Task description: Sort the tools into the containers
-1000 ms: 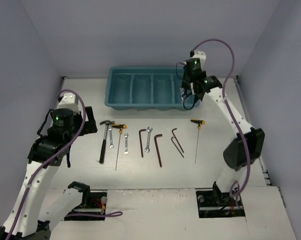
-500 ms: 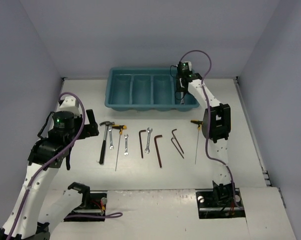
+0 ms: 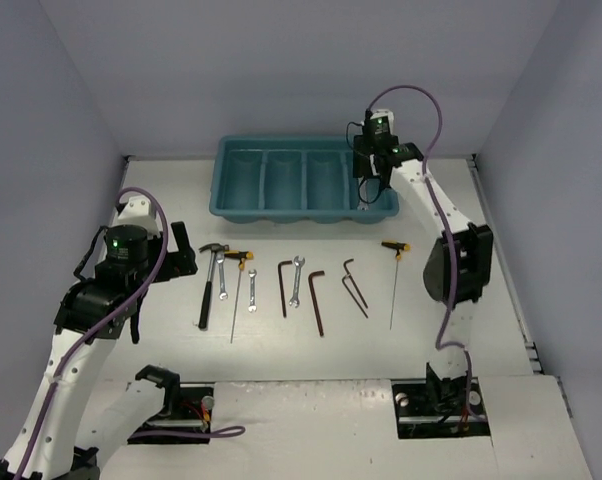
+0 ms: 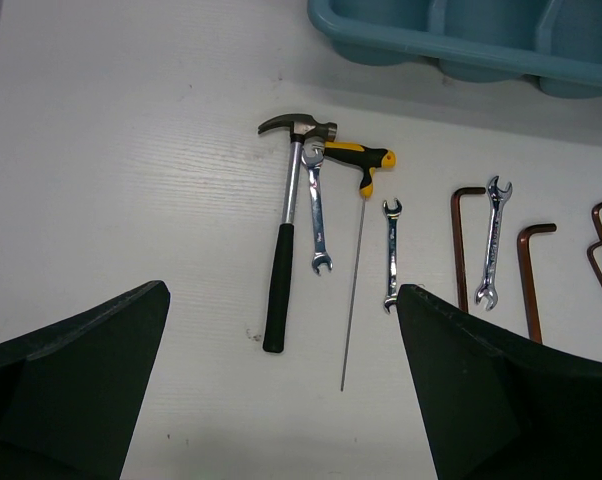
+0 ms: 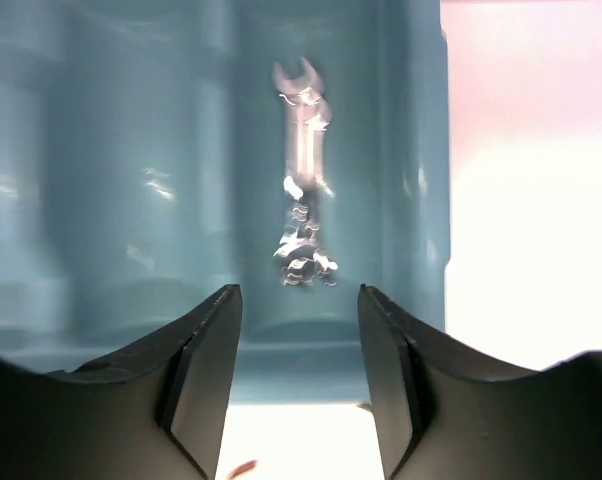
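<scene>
A: Site type?
B: Robot lab cell. Plain pale walls point(image 3: 281, 70) box in a white table point(image 3: 281, 350); left arm point(image 3: 111, 285) and right arm point(image 3: 459, 262), both cabled, bolted at its near edge.

Top view: high, far, looking down on whole table point(image 3: 161, 190).
Left wrist: near, over hammer point(image 4: 286, 230), facing tray point(image 4: 461, 45).
Right wrist: very near, above tray.
Shared: tray.

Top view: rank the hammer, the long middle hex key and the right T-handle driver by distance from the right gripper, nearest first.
1. Right T-handle driver, just in front of the right gripper, right end of the row.
2. Long hex key, middle of the row.
3. Hammer, far left end.
</scene>
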